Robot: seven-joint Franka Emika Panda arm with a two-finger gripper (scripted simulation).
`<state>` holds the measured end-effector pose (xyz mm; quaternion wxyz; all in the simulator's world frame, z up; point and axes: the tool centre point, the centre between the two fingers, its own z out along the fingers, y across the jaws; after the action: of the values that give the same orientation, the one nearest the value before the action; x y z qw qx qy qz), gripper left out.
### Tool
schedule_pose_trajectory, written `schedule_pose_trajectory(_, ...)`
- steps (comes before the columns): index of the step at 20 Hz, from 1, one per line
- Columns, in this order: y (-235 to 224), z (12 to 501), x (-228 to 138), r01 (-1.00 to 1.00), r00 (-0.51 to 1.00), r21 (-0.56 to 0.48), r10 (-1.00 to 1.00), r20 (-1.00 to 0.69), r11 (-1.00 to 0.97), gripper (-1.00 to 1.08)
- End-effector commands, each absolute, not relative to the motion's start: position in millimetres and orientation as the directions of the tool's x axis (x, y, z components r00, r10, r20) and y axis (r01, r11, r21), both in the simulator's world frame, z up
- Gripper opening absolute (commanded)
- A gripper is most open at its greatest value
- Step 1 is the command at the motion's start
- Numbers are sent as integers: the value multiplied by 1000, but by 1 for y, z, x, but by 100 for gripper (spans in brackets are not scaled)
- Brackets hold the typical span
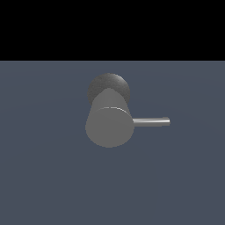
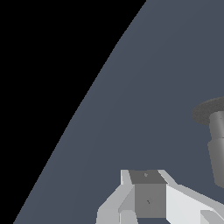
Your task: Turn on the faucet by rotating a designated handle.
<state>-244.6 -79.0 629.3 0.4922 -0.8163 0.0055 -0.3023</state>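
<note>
step: approaching | faucet sitting mid-floor, handle projecting level toward the exterior view's right | gripper showing only partly in wrist view, jaws: cannot tell | advice: contacting the rod near its tip, pushing around the cylinder's axis

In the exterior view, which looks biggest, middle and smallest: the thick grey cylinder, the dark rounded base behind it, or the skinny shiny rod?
1. Thick matte grey cylinder, though it is nearest the camera.
2. Darker grey rounded base, partly hidden.
3. Thin shiny silver rod.
</note>
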Motion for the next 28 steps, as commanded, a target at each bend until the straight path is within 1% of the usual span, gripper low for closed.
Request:
schedule_pose_trajectory(1,-100,638,-244,326,783,-842,-376,496,-430,-100)
schedule_pose_trajectory(8,-169,647,-239,414,691,-891,-574,440,-185,-100)
schedule_pose_trajectory(15,-243,627,-229,472,610,-880,-743,277,59,-100)
schedule_pose_trajectory(21,-301,585,-214,491,551,-832,-831,68,257,-100)
schedule_pose_trajectory(28,-352,507,-189,476,490,-742,-843,-222,472,-100)
